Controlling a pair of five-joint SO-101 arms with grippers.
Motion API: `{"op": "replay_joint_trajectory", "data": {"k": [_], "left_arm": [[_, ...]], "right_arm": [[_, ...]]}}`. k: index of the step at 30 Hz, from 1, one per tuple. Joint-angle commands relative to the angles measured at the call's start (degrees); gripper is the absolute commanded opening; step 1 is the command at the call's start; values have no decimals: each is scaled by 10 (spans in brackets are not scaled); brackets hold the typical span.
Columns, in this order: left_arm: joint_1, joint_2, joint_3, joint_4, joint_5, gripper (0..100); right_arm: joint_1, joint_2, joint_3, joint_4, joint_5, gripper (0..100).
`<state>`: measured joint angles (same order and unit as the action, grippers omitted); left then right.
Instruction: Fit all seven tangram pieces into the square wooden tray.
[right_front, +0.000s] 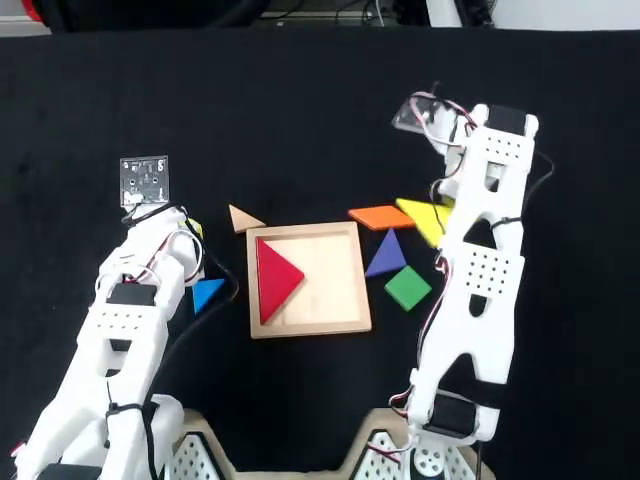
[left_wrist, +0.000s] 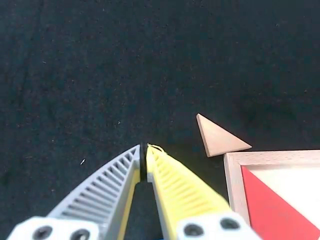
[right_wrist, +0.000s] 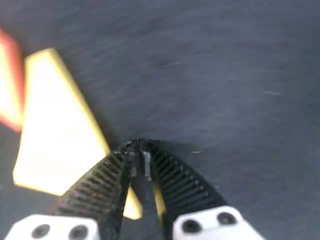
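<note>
Left wrist view: left end effector (left_wrist: 145, 148), fingers together and empty; plain wooden triangle (left_wrist: 218, 137) near its tips, beside the tray (left_wrist: 233, 185). Right end effector (right_wrist: 140, 145), likewise closed, hovers at the yellow triangle (right_wrist: 55, 125). With the red triangle (right_front: 275, 275) seated, the likely next move is to open and grasp a piece.

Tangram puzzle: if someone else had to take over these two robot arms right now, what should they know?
Left gripper: shut, empty, near the plain wooden triangle.
Right gripper: shut, empty, by the yellow triangle.
Done: the red triangle lies in the tray, against its left side.
Left to do: six pieces lie outside the tray. The plain wooden triangle is at its far left corner and the blue triangle is on its left. The orange parallelogram, yellow triangle, purple triangle and green square are on its right.
</note>
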<state>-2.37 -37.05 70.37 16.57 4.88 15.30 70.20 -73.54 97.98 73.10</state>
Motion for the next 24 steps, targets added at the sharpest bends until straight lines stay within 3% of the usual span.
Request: {"op": "replay_joint_trajectory", "data": {"k": [1, 7, 13, 17, 24], "left_arm": [[-7, 0, -6, -9, 7, 41], [-5, 0, -7, -9, 7, 41], [-2, 0, -7, -9, 7, 42], [-2, 0, -6, -9, 7, 42], [-2, 0, -3, -6, 7, 42]], "right_arm": [[54, -7, -21, 32, 25, 11], [163, -46, 28, 33, 25, 11], [232, -273, 351, 33, 136, 11], [229, -512, 593, 26, 211, 11], [147, -814, 880, -116, 213, 11]]}}
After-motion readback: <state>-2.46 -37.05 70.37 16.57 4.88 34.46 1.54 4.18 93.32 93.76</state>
